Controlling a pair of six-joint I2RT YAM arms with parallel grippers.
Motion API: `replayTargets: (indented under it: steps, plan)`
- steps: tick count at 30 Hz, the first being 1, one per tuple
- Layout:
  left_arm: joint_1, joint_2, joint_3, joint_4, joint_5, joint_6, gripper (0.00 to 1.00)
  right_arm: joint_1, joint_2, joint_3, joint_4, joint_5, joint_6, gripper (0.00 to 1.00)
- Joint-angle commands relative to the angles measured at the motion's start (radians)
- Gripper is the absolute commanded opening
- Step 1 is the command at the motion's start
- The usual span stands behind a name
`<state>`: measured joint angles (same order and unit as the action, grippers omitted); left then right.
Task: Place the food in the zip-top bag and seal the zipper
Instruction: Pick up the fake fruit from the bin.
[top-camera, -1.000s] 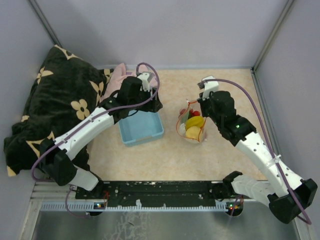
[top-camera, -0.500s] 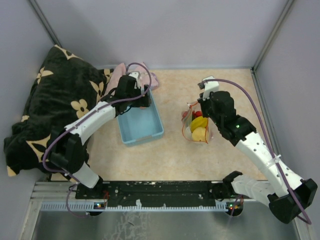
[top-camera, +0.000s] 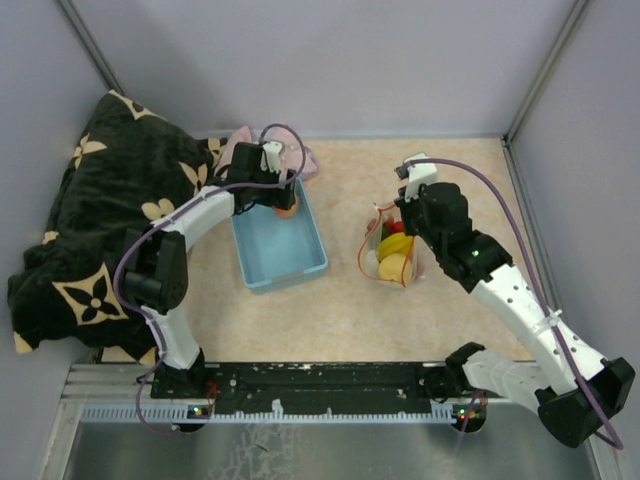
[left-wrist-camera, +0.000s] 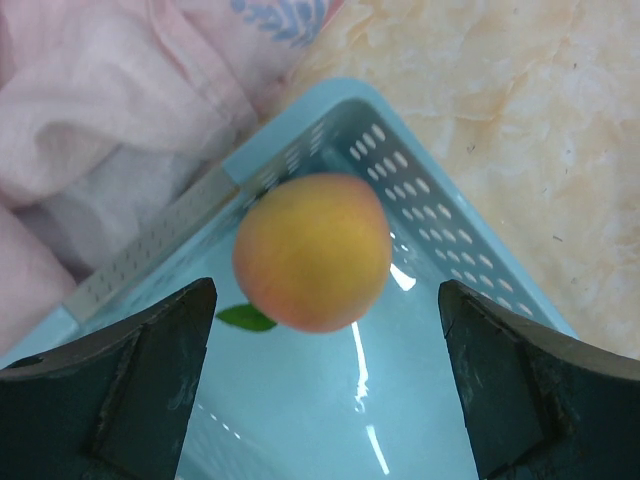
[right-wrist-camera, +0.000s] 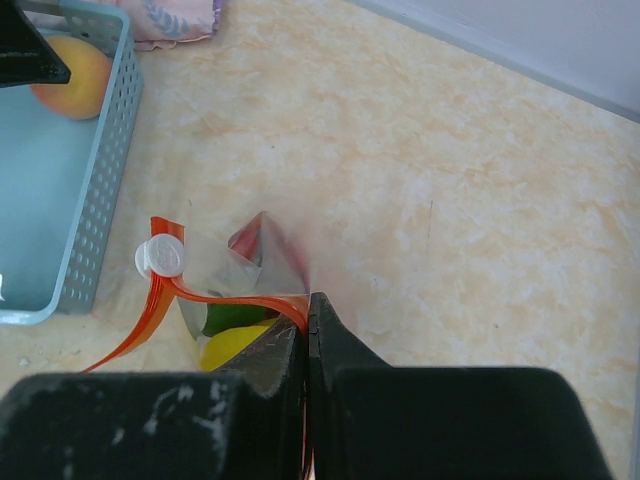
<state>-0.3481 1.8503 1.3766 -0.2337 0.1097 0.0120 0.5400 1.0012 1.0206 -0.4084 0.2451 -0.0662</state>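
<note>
Left gripper (left-wrist-camera: 325, 300) spread, round orange plastic peach (left-wrist-camera: 312, 250) centred between fingers (left-wrist-camera: 150, 380), untouched, in light-blue perforated basket (left-wrist-camera: 440, 250) corner. Right gripper (right-wrist-camera: 308, 325) pinches red-orange zipper strip (right-wrist-camera: 148, 310) of clear floppy zip-top bag (right-wrist-camera: 215, 265), yellow toy fruit (right-wrist-camera: 232, 348) inside, well apart on bench (right-wrist-camera: 450, 200). Left gripper nearer peach.

The peach (left-wrist-camera: 312, 252) is coloured orange-yellow, the basket (left-wrist-camera: 450, 270) light blue. The zipper (right-wrist-camera: 152, 295) is red-orange, its slider (right-wrist-camera: 160, 257) white. The cloth (left-wrist-camera: 90, 110) is seen pink, the table (right-wrist-camera: 450, 200) marbled beige.
</note>
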Motion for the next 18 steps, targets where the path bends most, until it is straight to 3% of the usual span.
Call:
replayTargets:
  steps: [1,11,18]
  plan:
    - [0.014,0.075,0.111,-0.021,0.116,0.138,0.98,-0.011,-0.027,0.019,0.081,-0.001,0.006,0.0]
    - [0.017,0.254,0.245,-0.171,0.217,0.194,0.98,-0.011,-0.012,0.014,0.084,-0.008,0.006,0.0]
    - [0.017,0.283,0.25,-0.187,0.228,0.185,0.94,-0.011,-0.009,0.011,0.086,-0.007,0.008,0.0]
